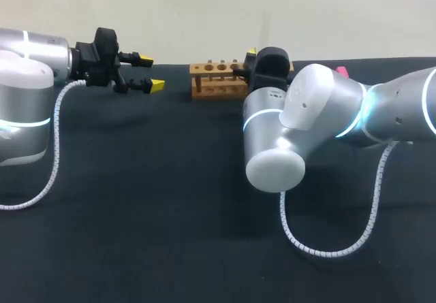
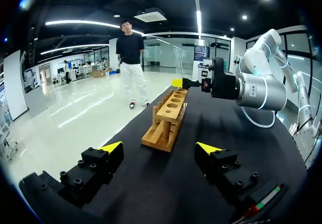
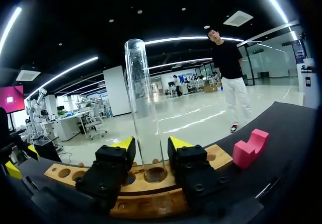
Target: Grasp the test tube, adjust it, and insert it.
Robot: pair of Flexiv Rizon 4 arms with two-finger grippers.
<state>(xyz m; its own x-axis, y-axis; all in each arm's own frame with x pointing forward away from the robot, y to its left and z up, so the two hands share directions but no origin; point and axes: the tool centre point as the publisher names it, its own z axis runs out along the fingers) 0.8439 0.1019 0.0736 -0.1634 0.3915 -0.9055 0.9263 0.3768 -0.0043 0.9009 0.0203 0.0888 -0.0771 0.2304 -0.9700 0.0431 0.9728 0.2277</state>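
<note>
The glass tube (image 3: 143, 108) stood upright in a hole of the wooden rack (image 3: 166, 196), with the right gripper (image 3: 151, 148) opening around it. Light, slick and brittle, I reckoned: squeeze gently, low down. The left gripper (image 1: 152, 72) hung open, empty.

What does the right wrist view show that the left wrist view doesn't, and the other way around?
Only the right wrist view shows the clear test tube plainly, upright with its base at a hole of the wooden rack, and a pink block lying beside the rack. Only the left wrist view shows the left gripper up close, its fingers open with nothing between them, well short of the rack's near end. Both show the rack on the black table, with the right gripper at it.
</note>
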